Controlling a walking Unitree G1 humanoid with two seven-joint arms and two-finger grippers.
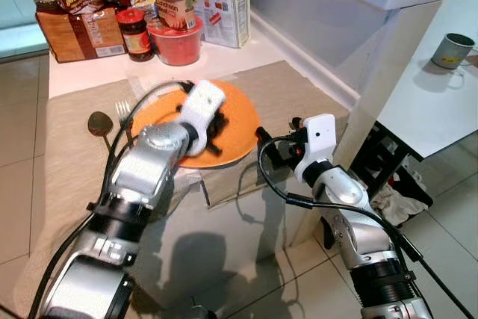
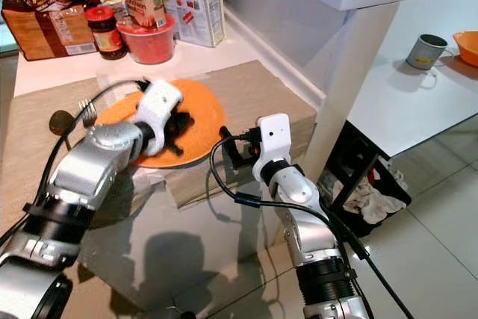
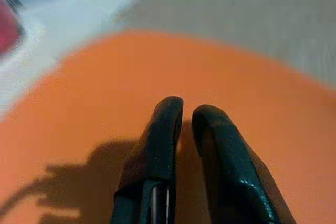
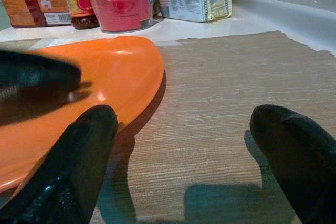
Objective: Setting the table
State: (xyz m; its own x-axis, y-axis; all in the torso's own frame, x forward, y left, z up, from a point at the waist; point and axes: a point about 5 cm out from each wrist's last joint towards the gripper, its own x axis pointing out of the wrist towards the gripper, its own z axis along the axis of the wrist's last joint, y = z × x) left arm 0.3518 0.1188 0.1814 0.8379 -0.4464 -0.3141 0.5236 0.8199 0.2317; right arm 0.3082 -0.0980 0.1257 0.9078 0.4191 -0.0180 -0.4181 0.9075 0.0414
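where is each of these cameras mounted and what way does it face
Left eye view: on the head, looking down at the orange plate on the placemat; both arms show.
Right eye view: same scene, shifted sideways.
Left wrist view: looks along the left gripper, nearly closed over the plate.
Right wrist view: looks along the right gripper, open, across the placemat.
All four share the plate.

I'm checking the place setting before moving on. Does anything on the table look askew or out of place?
Nothing is spilled or broken. The round orange plate lies flat on the beige woven placemat, with the metal fork and dark spoon beside it. The placemat's front edge overhangs the table. The left end effector hovers over the plate, shut.
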